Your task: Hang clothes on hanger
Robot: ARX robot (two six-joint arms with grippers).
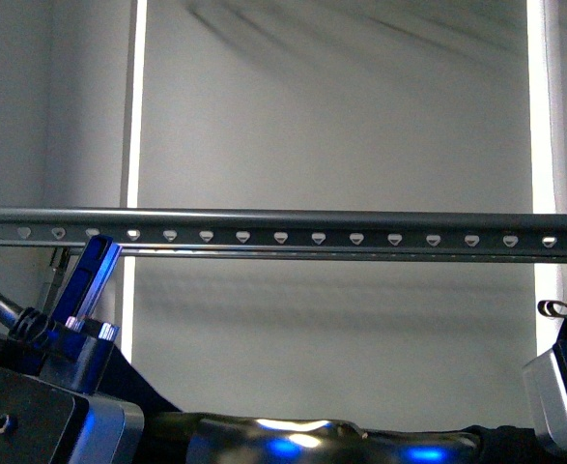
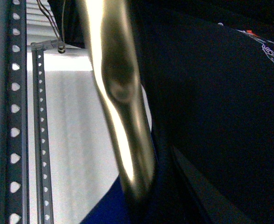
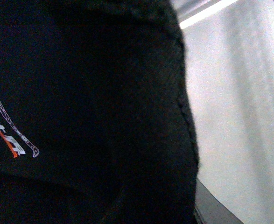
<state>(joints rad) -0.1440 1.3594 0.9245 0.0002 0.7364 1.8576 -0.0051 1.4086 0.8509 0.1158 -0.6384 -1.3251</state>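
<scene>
Clothes of black fabric are filling both wrist views and lying right against a shiny brass-coloured hanger (a small white-and-orange print is showing at the cloth's edge). In the front view they are sitting low between the arms, below the rack, whose grey rail is spanning the frame. The left claw is reaching one blue finger up to that rail. The right claw is showing only partly. I cannot tell how far either is opening or what it is holding.
</scene>
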